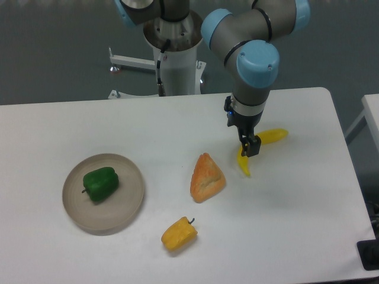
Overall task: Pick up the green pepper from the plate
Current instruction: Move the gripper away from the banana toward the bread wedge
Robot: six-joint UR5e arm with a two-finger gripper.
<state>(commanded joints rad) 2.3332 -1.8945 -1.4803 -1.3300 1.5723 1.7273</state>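
Observation:
The green pepper (100, 183) lies on its side in the left half of the plate (125, 207), stem pointing left. The plate sits on the white table at the left. My gripper (250, 147) hangs far to the right of it, pointing down over the middle of a yellow banana. Its dark fingers are wide open with nothing between them. The pepper is untouched and in full view.
A yellow banana (270, 136) lies under the gripper. An orange wedge-shaped piece (207, 178) sits mid-table between gripper and plate. A yellow-orange pepper (178, 234) lies near the front, right of the plate. The arm's base (176, 65) stands behind the table's far edge.

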